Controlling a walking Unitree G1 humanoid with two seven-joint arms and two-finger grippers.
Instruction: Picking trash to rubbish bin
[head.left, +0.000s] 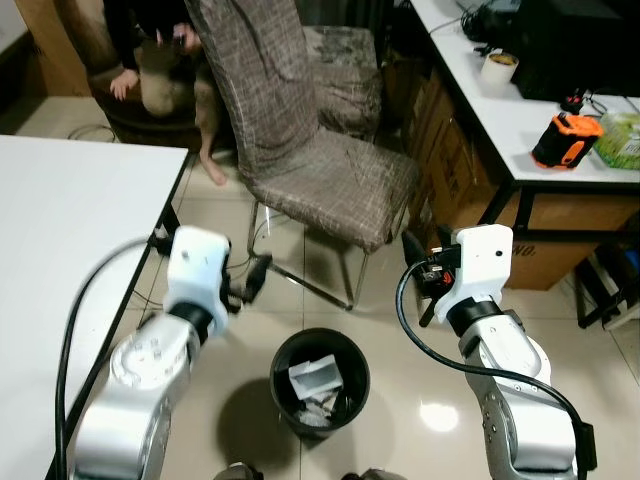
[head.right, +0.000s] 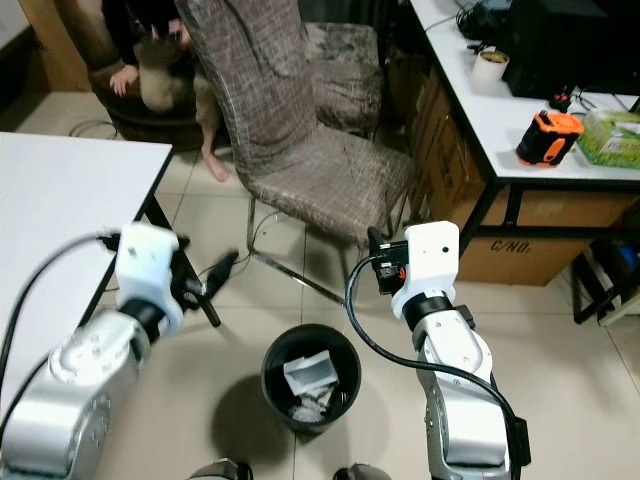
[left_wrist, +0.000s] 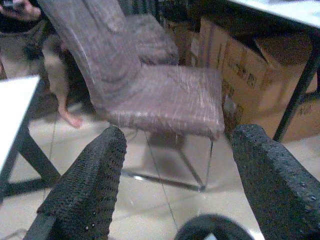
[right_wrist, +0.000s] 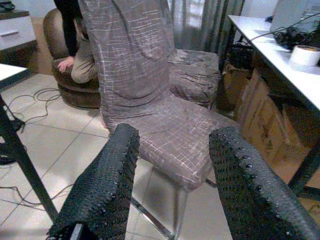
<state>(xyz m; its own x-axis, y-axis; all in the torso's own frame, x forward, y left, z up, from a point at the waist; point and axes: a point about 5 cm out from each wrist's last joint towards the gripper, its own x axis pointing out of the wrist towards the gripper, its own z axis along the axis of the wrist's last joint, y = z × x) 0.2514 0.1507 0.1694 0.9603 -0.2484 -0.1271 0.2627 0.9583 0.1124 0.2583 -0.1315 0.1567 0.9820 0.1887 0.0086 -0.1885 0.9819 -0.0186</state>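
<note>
Left gripper (left_wrist: 172, 185): we note fingers spread wide, nothing between them, held above and left of the rubbish bin (head.left: 320, 383). Right gripper (right_wrist: 172, 185): likewise wide open and empty, above and right of the bin. The bin stands upright on the floor between both arms, mouth up, with crumpled pale trash (head.left: 316, 380) inside. Beyond it we see a fabric-covered chair (head.left: 310, 150); to the right, a white surface (head.left: 520, 120).

Covered chair (head.left: 320, 170) between white table (head.left: 60, 220) and desk (head.left: 520, 120).
</note>
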